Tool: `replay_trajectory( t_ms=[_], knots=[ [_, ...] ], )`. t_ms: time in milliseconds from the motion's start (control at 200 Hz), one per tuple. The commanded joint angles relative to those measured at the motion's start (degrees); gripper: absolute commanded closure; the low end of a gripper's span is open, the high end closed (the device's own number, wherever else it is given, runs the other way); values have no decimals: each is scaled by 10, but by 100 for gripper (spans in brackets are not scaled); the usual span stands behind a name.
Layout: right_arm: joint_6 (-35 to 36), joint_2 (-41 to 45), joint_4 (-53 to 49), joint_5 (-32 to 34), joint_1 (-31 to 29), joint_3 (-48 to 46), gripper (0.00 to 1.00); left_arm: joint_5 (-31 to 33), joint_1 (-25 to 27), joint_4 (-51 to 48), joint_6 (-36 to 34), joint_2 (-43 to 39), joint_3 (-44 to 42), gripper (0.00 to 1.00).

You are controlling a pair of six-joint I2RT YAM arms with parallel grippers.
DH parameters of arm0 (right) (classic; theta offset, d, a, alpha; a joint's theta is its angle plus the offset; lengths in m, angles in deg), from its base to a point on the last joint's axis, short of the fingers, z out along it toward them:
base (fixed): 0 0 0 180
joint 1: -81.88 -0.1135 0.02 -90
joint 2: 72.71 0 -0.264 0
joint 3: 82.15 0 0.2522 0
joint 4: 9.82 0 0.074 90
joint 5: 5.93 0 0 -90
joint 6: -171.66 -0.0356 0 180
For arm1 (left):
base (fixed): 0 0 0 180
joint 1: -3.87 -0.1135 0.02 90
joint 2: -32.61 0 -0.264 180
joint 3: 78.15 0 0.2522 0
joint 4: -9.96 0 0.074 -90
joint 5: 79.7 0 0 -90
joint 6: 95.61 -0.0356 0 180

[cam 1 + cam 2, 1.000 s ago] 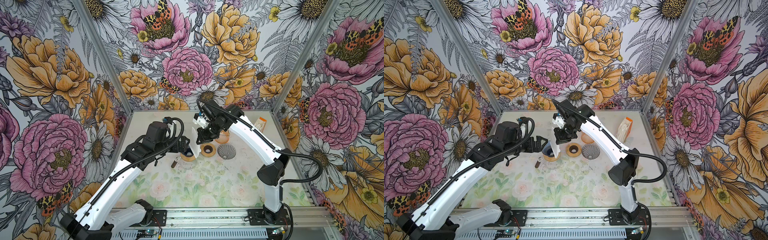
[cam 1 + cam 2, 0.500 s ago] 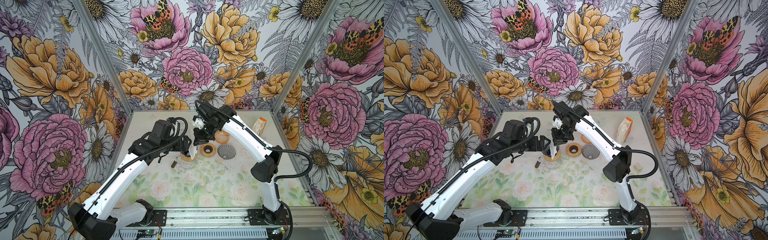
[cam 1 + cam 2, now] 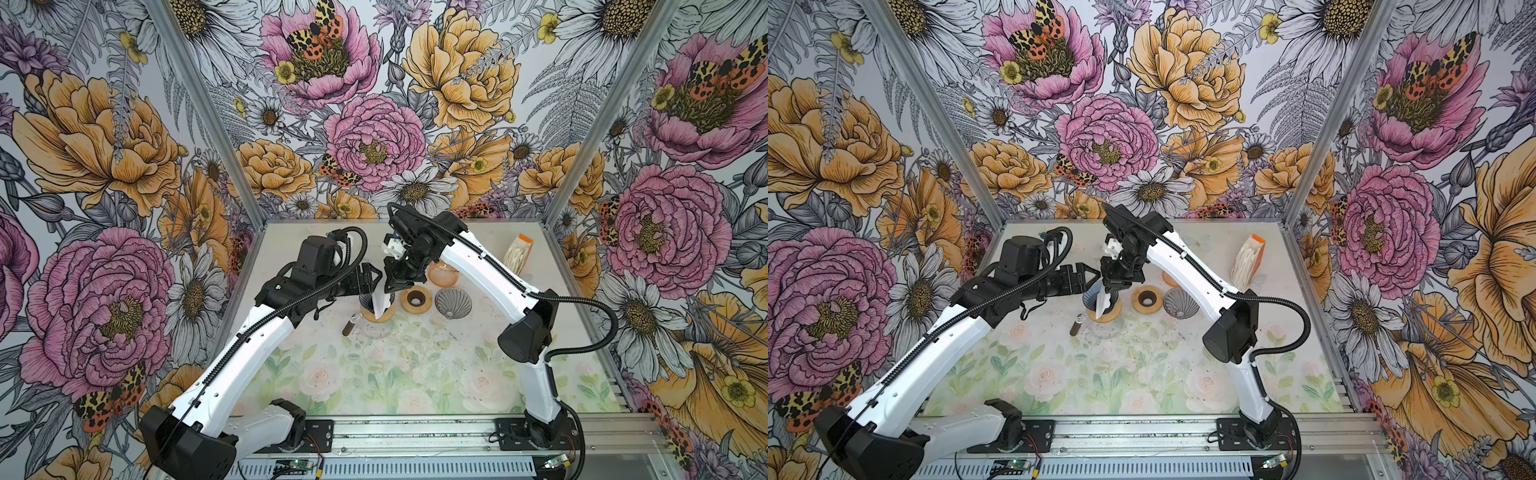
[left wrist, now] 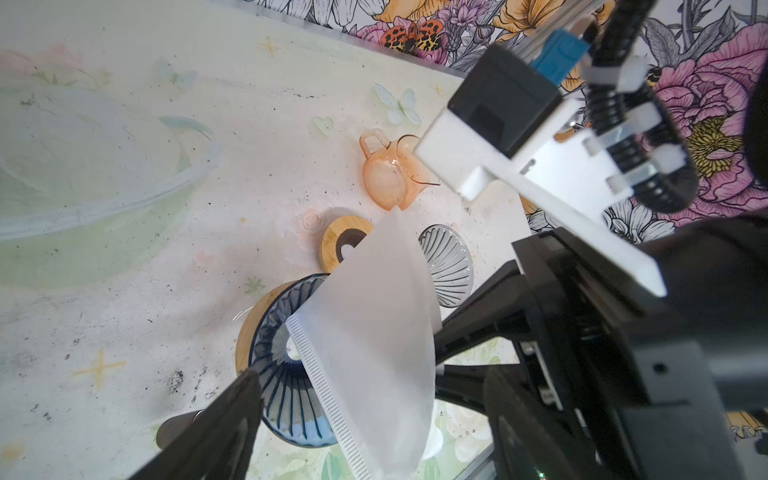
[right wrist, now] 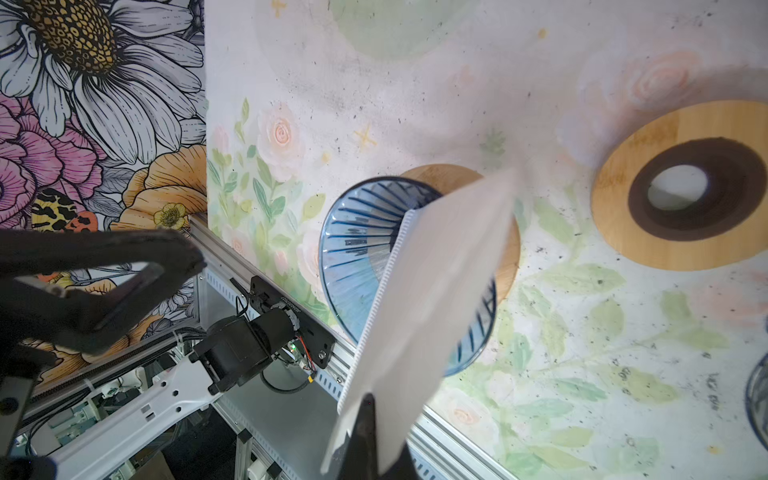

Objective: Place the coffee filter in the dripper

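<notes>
The right claw [image 3: 395, 286] was pinched together on the upper edge of the white folded paper coffee filter [image 3: 380, 305]. The filter hung flat and unopened beneath it, its long axis dropping steeply toward 7 o'clock over the mouth of the blue ribbed glass dripper [image 3: 365, 300]. I could not tell whether the tip touched the glass. So the dripper lay almost straight below that claw, and I judged the right arm had only to lower the filter.

The left claw [image 3: 1089, 277] waited just beside the dripper at 9 o'clock, jaws apart and holding nothing.

On the counter [image 3: 415, 374] I counted:
- two drippers, the second a grey ribbed glass dripper [image 3: 453, 303] at 3 o'clock
- two bamboo rings, one under the blue dripper and one loose [image 3: 415, 300] between the drippers
- one orange glass jug [image 3: 442, 274]
- one small brown cylinder [image 3: 347, 327]
- one orange-topped box of spare filters [image 3: 519, 257], well apart at 2 o'clock
</notes>
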Motion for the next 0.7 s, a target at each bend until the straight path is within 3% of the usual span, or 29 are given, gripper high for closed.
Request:
replay_trajectory(
  t_ms=[0,350,695],
  knots=[
    [-5,-3,15,-5,-2,16,98,-28,-4,18,1,6,-8,17],
    [-7,-9,30,-4,2,15,84,-29,2,17,-4,14,-17,20],
    [-11,-12,36,17,3,12,79,-12,-3,10,-9,18,-28,25]
  ],
)
